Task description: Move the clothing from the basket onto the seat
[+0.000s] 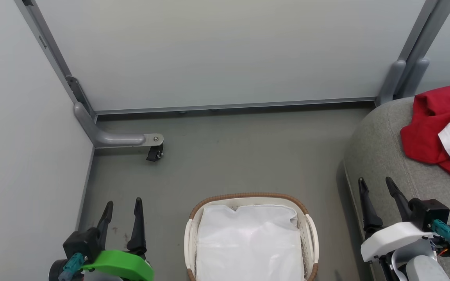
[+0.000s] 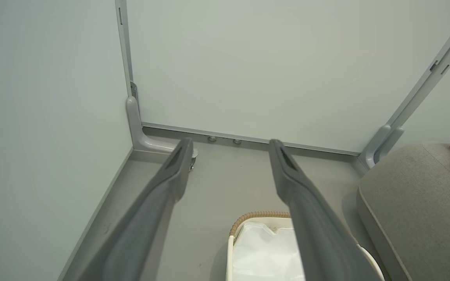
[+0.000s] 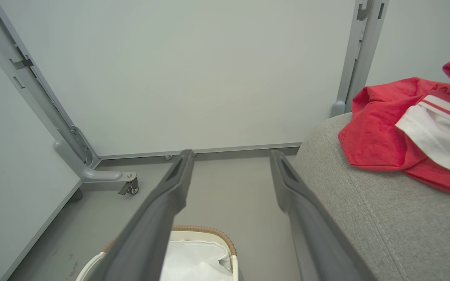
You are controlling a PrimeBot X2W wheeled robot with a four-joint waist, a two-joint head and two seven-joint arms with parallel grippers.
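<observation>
I count two grippers, one basket, one seat and one heap of clothing. How many pieces make up that heap I cannot tell.

The left gripper (image 1: pixel 124 201) hangs over the grey floor (image 1: pixel 229 156) to the basket's left, its long dark fingers spread wide with nothing between them. The right gripper (image 1: pixel 375 180) is just as wide and just as empty, and it sits by the near edge of the seat.

The basket (image 1: pixel 248 195) stands on the floor between the two arms. It is an oval of white perforated plastic with a brown woven rim, and a smooth white liner (image 1: pixel 248 242) lies inside it. The seat (image 1: pixel 381 156) is a big grey cushion with rounded corners. The clothing (image 1: pixel 428 132) lies crumpled on top of it, well apart from the basket — bright red soft cloth with a white panel edged in red stripes.

The head view gives me both grippers, the basket's side handles and a single small caster (image 1: pixel 154 154) under a metal foot at the pale wall panels (image 1: pixel 225 50). The right wrist view adds the seat's coarse weave, a stitched seam and the folds of the red cloth. In the left wrist view the clothing is just a sliver of red at the right edge.
</observation>
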